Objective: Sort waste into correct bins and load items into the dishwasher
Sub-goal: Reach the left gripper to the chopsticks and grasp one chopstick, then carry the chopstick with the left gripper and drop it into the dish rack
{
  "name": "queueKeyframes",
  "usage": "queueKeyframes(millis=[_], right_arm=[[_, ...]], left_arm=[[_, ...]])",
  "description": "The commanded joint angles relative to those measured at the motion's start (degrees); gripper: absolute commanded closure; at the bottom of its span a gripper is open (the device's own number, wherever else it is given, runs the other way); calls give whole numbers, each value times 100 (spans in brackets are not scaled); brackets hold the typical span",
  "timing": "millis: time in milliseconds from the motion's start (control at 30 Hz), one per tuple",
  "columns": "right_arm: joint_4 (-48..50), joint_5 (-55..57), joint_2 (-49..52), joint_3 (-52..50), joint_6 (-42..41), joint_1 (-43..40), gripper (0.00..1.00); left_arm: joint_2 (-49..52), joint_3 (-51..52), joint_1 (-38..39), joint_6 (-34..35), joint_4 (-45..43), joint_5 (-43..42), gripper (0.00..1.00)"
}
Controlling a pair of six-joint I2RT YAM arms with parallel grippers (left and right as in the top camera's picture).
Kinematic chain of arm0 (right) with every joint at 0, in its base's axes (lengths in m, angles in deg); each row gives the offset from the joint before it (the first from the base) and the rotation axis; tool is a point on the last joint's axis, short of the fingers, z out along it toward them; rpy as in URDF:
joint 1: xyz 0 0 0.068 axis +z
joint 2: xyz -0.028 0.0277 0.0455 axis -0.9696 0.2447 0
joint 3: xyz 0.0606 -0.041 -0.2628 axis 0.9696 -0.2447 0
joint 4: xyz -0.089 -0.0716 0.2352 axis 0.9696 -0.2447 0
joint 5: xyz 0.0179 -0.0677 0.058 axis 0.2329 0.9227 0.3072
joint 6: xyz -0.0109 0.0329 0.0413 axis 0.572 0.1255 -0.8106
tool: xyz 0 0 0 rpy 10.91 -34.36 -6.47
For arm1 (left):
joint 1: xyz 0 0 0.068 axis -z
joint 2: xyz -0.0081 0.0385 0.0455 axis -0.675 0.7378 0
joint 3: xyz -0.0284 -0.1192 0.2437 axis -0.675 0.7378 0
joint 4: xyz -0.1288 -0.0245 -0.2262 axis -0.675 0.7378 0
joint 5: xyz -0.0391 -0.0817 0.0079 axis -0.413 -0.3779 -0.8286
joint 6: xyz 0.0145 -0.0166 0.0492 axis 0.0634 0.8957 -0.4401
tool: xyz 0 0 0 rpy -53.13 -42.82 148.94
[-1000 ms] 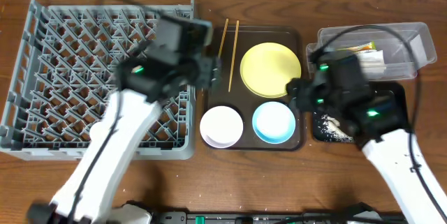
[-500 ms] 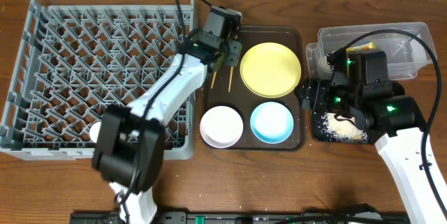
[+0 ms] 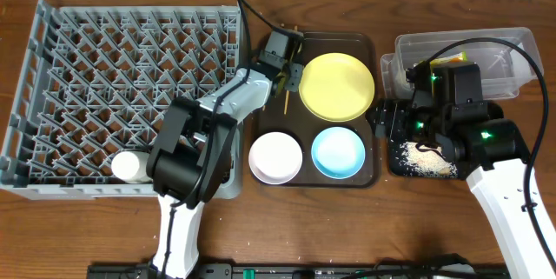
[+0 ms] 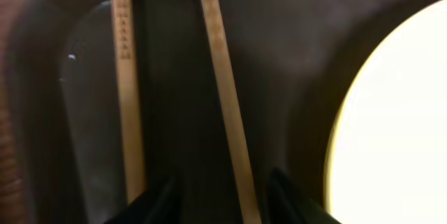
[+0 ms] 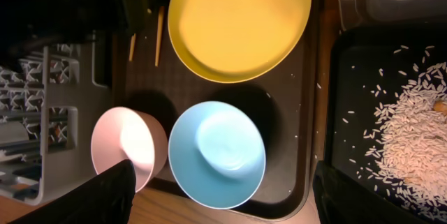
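Surface: we looked down on a dark wooden table [image 3: 78, 235] with the things spread across it side by side.
Rack: a grey dish rack [image 3: 78, 96] filled the left side, and a small white cup [image 3: 129, 166] sat among the pegs near its front edge.
Serving tray: a brown tray [image 3: 306, 128] lay just beside the rack, on its right.
Plate: we saw the yellow plate [image 3: 337, 86] flat in the far part of the brown tray.
Bowls: the white bowl [image 3: 276, 157] and the blue bowl [image 3: 340, 152] stood next to each other in the near part of that tray, white on the left.
Chopsticks: the two chopsticks [image 4: 222, 98] lay nearly parallel along the tray's left side, beside the plate.
Left gripper: the left gripper [image 4: 222, 178] was low over the chopsticks, its fingers parted a little. One stick ran between them with a gap on each side, and we saw no pinch.
Right gripper: the right gripper [image 5: 223, 167] hung above the tray's right side with its fingers spread wide and nothing between them.
Tub: the clear tub [image 3: 512, 44] stood at the far right, where a bit of wrapper [image 3: 458, 55] showed inside it past the arm.
Black tray: the black tray [image 5: 353, 91] lay in front of the tub, with rice crumbs [image 5: 412, 137] scattered in it.
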Motion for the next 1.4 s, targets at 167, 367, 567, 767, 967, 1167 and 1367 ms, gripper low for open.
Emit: queueKeyframes(millis=[167,367,567,767,967,1167,1367], right_arm=[[-9,-46,20,-74,20,-39,22],[-9,-46,20,-74,22,-39,23],[-46,-46,20,-74,22,-39,25],[-46,-44,20,-74,24,-39,25],[-46,-44,20,-74,22,-39,24],[-46,-44,20,-74,24,-39,23],[-48,-46,20,-74,22,-39,23]], left_arm=[[267,-66,44,153,-83,31,76],[149,-61,42,197,48,31,92],[-802,-61,42,457,511,28,92],[-1985,-61,-22,455,1700,79,92],[-2568,-59,-271,798,3163,859,92],[-2417,221,-629,809,3320,1043,92],[-2013,328,-883,905,3150,1027,92]])
